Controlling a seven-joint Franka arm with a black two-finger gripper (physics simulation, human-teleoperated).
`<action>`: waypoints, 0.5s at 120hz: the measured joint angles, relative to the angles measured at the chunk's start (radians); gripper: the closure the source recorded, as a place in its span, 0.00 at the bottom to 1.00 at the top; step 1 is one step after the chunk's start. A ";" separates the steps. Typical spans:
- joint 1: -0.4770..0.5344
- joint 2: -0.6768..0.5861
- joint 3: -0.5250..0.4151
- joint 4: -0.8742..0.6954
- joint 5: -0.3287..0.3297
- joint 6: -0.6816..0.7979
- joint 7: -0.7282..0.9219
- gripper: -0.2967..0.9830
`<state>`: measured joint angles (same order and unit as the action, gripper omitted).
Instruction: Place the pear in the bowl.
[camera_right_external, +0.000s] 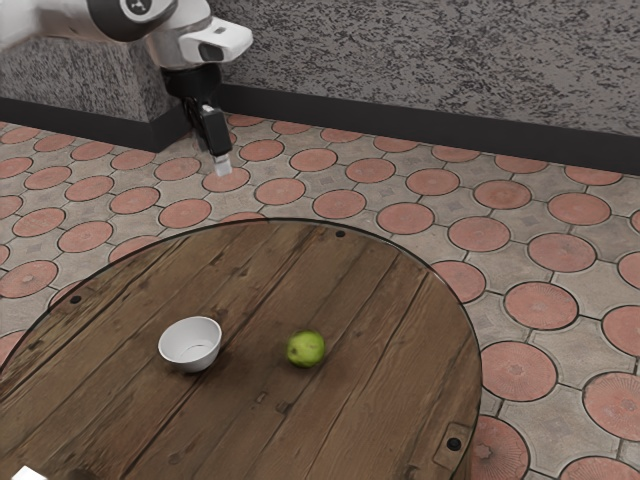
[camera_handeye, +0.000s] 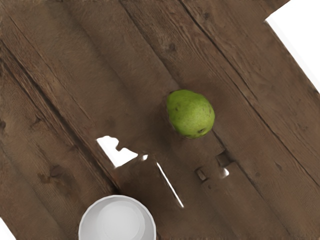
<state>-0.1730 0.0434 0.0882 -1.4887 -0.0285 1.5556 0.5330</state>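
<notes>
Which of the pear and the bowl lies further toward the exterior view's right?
The green pear; the white bowl sits nearer that view's left.

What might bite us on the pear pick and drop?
The pear is rounded and lies loose on the table, so an off-centre close by the pincer may roll it away.
The bowl is small and empty; a pear released over its rim could bounce out or tip it.
</notes>
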 joint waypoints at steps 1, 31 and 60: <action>-0.001 0.000 0.000 0.000 0.002 0.001 0.003 0.23; 0.020 0.003 -0.002 0.002 0.019 0.012 0.081 0.23; -0.043 0.100 -0.007 -0.001 -0.073 0.018 -0.046 0.23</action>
<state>-0.2164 0.1433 0.0816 -1.4897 -0.1017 1.5732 0.4866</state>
